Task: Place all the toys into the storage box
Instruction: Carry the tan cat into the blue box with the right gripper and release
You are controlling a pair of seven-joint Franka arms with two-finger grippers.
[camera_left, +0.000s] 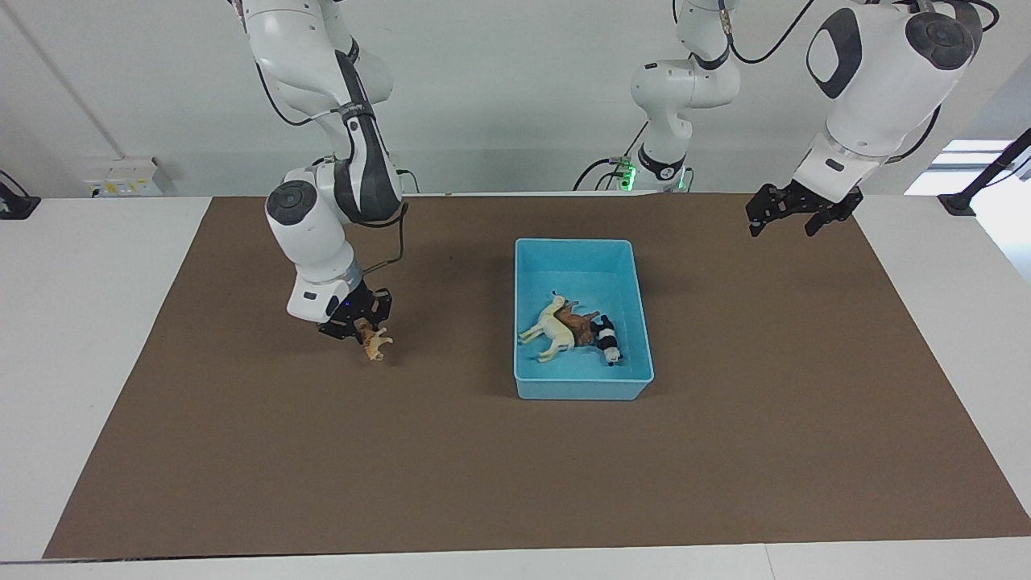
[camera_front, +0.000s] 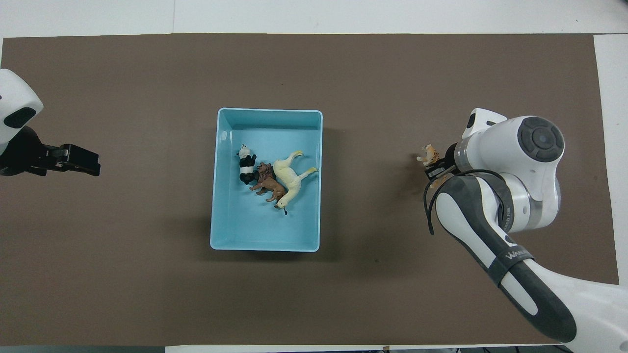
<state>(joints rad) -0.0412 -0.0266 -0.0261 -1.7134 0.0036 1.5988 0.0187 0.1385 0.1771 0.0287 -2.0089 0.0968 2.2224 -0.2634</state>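
Already the cream-white llama (camera_left: pixel 550 330), the brown figurine (camera_left: pixel 577 324) and the panda (camera_left: pixel 606 339) lay on their sides, touching one another, in the light blue storage box (camera_left: pixel 581 388) near the middle of the worktop (camera_left: pixel 515 483). Only the orange spotted toy (camera_left: pixel 371 338) remained outside it, toward the right arm's end of the worktop. The right gripper (camera_left: pixel 355 320) had its jaws closed on that toy's body, with the legs sticking out past them and the figurine tilted; whether its feet had left the brown mat could not be told.

Judging by its look, the toy was hard moulded plastic: light, stiff and rather smooth, so a pinch across the thick trunk seemed safer than one on thin legs, which might let it twist or slip. It needed little force and was unlikely to break if dropped into the box.

The left gripper (camera_left: pixel 792 208) waited with jaws spread, holding nothing, above the left arm's end of the worktop.
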